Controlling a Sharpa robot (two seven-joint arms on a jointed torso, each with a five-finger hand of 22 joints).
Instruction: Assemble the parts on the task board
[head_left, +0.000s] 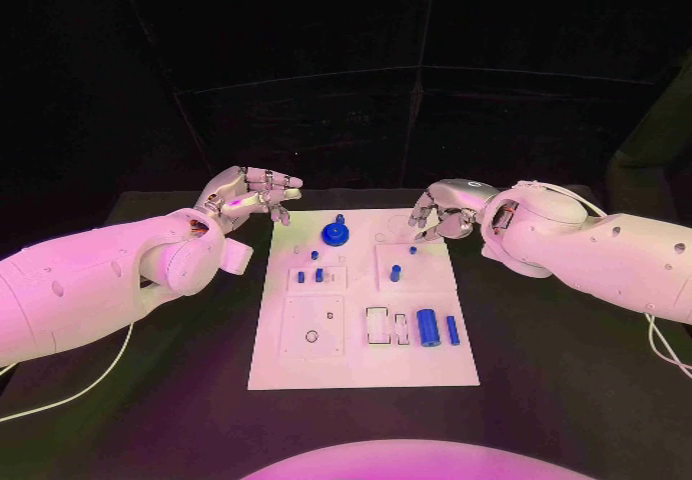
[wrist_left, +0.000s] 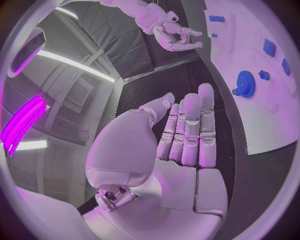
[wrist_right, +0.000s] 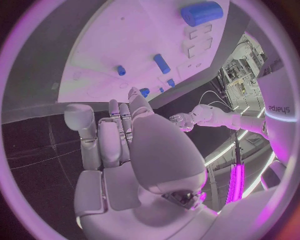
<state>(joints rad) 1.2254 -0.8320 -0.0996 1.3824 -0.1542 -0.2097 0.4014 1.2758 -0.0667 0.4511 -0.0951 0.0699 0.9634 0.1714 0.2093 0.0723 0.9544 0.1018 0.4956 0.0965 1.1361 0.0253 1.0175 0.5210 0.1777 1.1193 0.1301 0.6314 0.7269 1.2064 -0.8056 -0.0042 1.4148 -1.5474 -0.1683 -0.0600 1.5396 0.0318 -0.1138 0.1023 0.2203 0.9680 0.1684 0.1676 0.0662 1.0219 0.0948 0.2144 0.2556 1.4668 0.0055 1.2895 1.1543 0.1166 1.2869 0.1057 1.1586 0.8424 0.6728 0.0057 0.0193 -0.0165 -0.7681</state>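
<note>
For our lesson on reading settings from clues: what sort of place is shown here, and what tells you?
Probably a robotics lab or demo booth. A white task board with small blue parts lies on a black table, dark drapes hang behind, and two white robot arms hold their open left hand and right hand above it.

Pink-violet light washes the scene; the white board (head_left: 364, 300) glows brightly against a dark table (head_left: 562, 340) and a black backdrop. In the wrist views, fisheye distortion bends straight edges into curves inside a dark circular frame. Glowing magenta light strips (wrist_left: 22, 122) and a white ceiling strip shine there.
</note>
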